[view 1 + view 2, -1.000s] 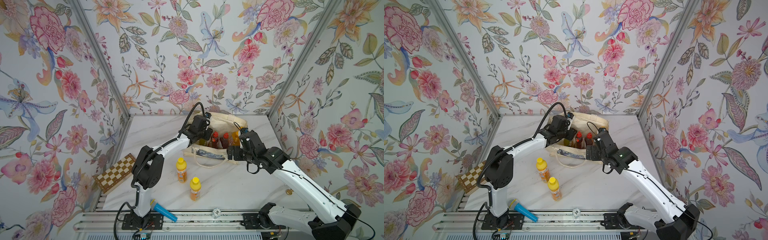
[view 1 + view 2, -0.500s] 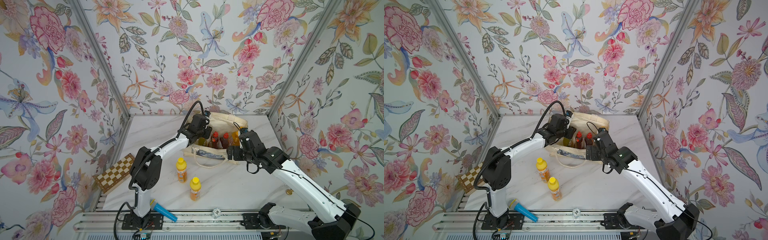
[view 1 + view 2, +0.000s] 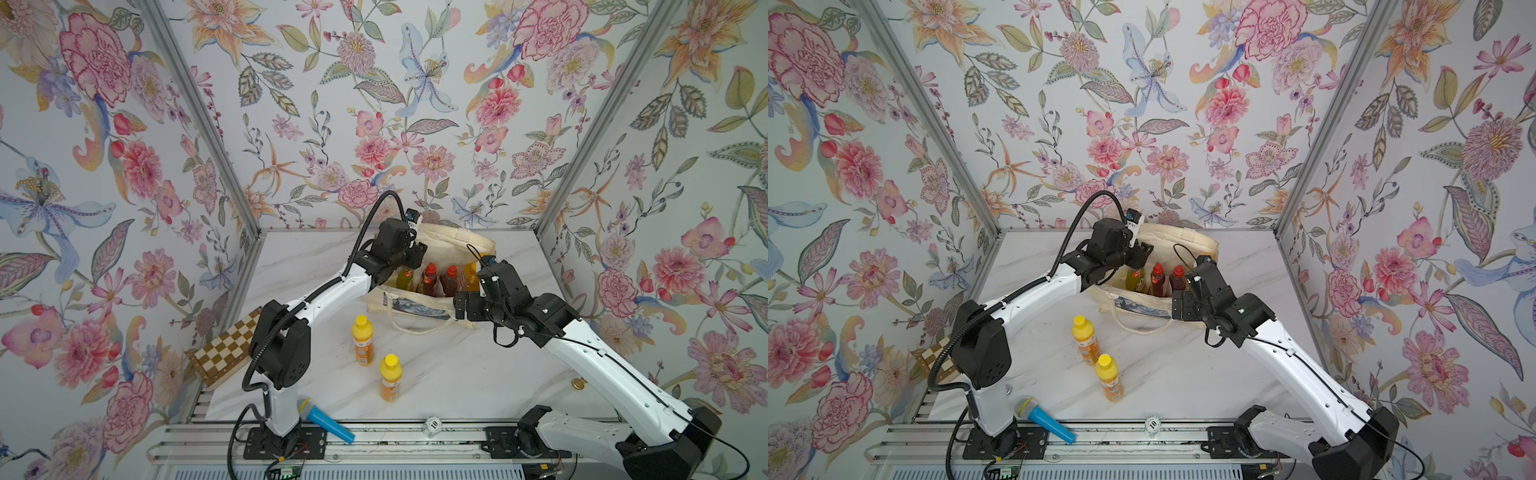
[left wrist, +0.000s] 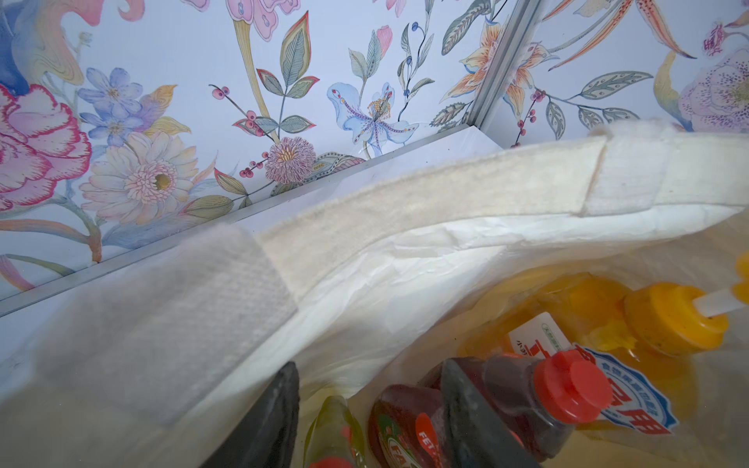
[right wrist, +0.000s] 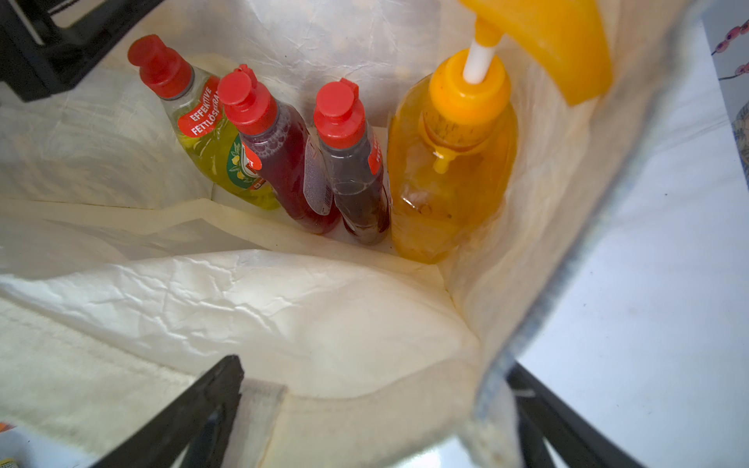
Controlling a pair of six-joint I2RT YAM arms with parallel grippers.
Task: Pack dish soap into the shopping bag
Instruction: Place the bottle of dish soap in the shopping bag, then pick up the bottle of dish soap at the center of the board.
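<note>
Left tool (image 3: 417, 254) over shopping bag (image 3: 457, 241) mouth

Both top views share the surface (image 3: 457, 374) from high above. Wrist views, close behind left end effector (image 4: 367, 364) and right end effector (image 5: 373, 366), face into the shopping bag (image 5: 283, 316).

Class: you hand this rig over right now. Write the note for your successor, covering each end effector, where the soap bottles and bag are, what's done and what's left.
Left end effector: open, empty, over the mouth of the cream canvas tote bag.
Right end effector: open, straddling the bag's near rim, not clamped.
In the bag, standing: slim yellow-green red-capped bottle, two dark red red-capped bottles, big orange pump bottle.
On the white marble table, in front of the bag: two orange yellow-capped bottles, upright.
Done: all four soaps packed.
Left: no soap.
</note>
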